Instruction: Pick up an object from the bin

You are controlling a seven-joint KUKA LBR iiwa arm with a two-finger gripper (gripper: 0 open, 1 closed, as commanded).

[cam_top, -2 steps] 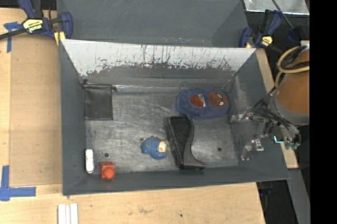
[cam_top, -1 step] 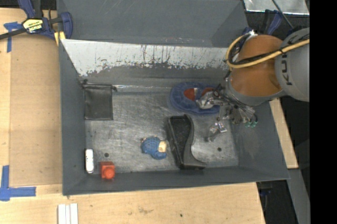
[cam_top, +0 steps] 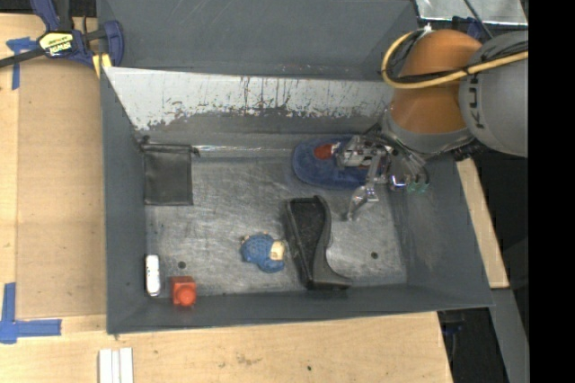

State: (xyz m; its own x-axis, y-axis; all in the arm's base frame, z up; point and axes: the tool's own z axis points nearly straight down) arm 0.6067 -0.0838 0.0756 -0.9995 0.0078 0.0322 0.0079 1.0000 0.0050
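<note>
My gripper (cam_top: 358,204) hangs low in the right half of the bin, its metal body right against the right end of a blue soft thing. That blue rounded thing (cam_top: 316,167) with a red spot lies near the back wall, partly hidden by the gripper. Just below and to the left of the gripper lies a black curved piece (cam_top: 310,244), long and bent at its lower end. Nothing shows as held.
A small blue and tan lump (cam_top: 263,253) lies left of the black piece. A red cube (cam_top: 184,293) and a white little cylinder (cam_top: 152,275) sit in the front left corner. A flat dark square (cam_top: 168,176) lies at the back left. The arm's orange cover looms over the right wall.
</note>
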